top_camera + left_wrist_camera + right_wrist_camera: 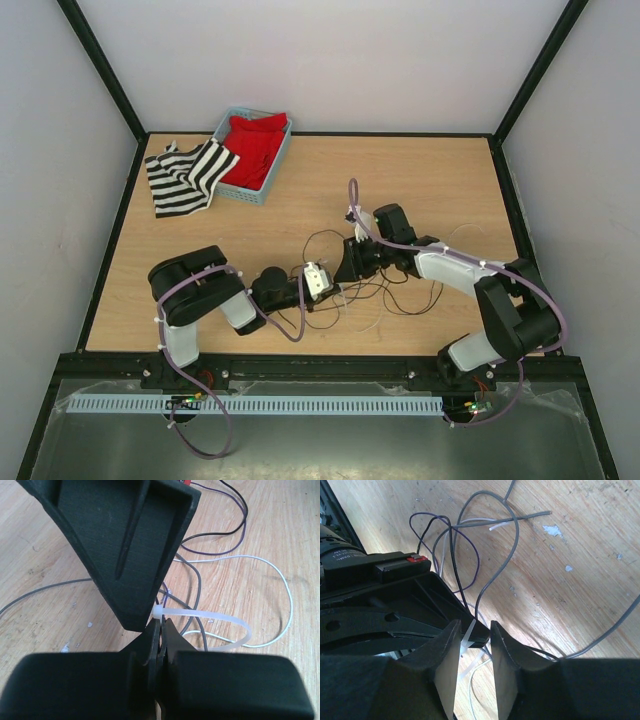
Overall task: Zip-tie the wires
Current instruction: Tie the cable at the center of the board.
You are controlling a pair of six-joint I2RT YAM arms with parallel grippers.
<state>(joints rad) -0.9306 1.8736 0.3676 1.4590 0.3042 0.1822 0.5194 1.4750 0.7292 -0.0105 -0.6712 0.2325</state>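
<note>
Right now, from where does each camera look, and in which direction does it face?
Top camera: above and behind the arms, facing down on the table; left arm and right arm both show.
Left wrist camera: on the left arm, facing down at the wood; the left jaws, shut on the zip tie, fill the bottom.
Right wrist camera: on the right arm, facing down; the right jaws, open, stand at the bottom.
Shared: both wrist views show the zip tie and the wires.
</note>
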